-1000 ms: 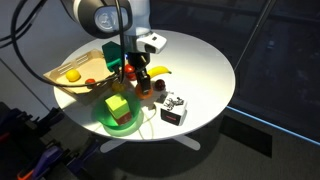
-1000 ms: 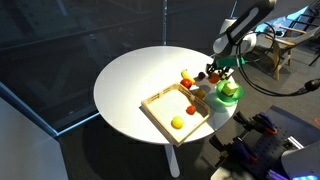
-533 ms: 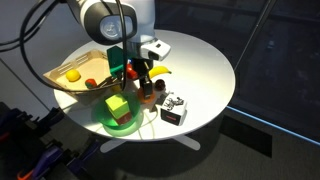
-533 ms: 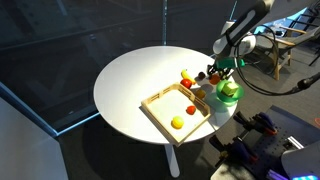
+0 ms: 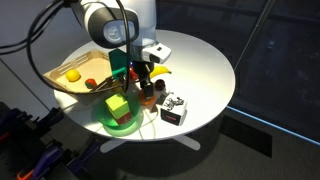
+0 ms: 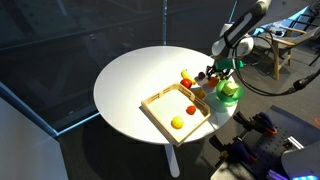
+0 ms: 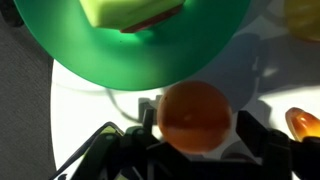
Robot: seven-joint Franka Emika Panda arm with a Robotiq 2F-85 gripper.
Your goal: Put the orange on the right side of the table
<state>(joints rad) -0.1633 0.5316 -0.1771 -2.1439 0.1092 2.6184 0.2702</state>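
The orange sits between my two black fingers in the wrist view, on the white table, just beside the green bowl. My gripper is wide open around it, with a finger to each side. In both exterior views the gripper is low over the table between the bowl and the banana. The orange can be seen under the fingers there.
The tray holds a lemon and a red fruit. A banana lies beside the gripper. A yellow-green block is in the bowl. A black-and-white box stands near the table edge.
The arm has come down a little toward the table with the orange. Nothing else has moved.
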